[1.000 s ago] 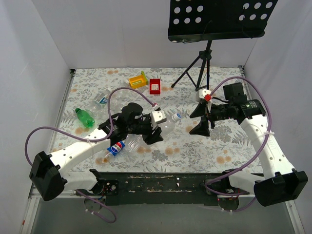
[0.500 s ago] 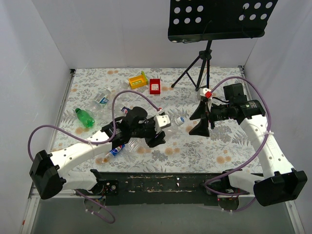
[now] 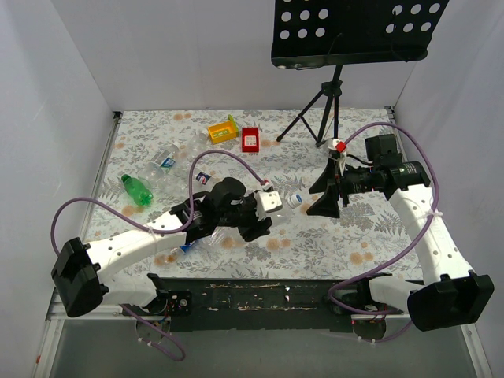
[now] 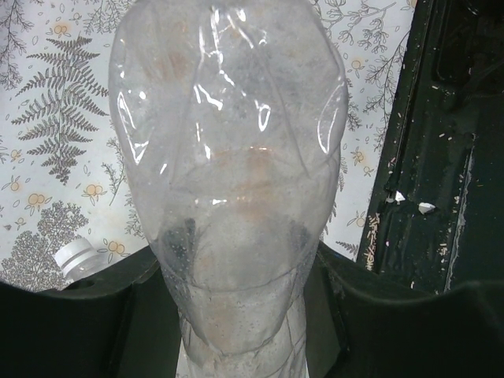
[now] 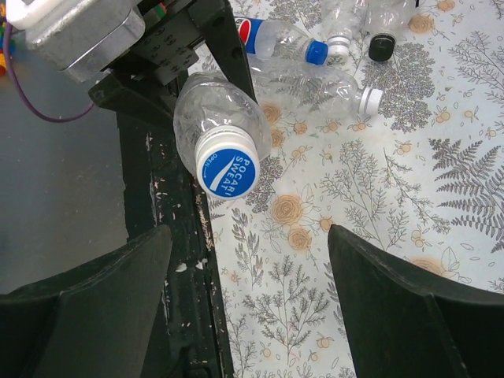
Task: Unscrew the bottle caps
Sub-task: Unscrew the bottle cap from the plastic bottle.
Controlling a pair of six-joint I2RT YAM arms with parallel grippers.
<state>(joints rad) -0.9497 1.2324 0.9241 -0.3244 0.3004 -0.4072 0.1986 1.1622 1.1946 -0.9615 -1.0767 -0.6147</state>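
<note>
Left gripper (image 4: 236, 307) is clenched on a clear, crumpled plastic bottle (image 5: 216, 110), held aloft over the middle of the floral-patterned table (image 3: 331, 244), closer to its near edge. The bottle's round blue-and-white screw cap (image 5: 227, 167) sits on the neck and points at the right gripper (image 5: 248, 315), whose jaws stand wide apart near the cap, grasping nothing. Other clear bottles (image 5: 276, 38) lie across the table's left half.

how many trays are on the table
2: a yellow tray at the far side of the table, and a red tray just right of it. No other shows, though one could be hidden.
</note>
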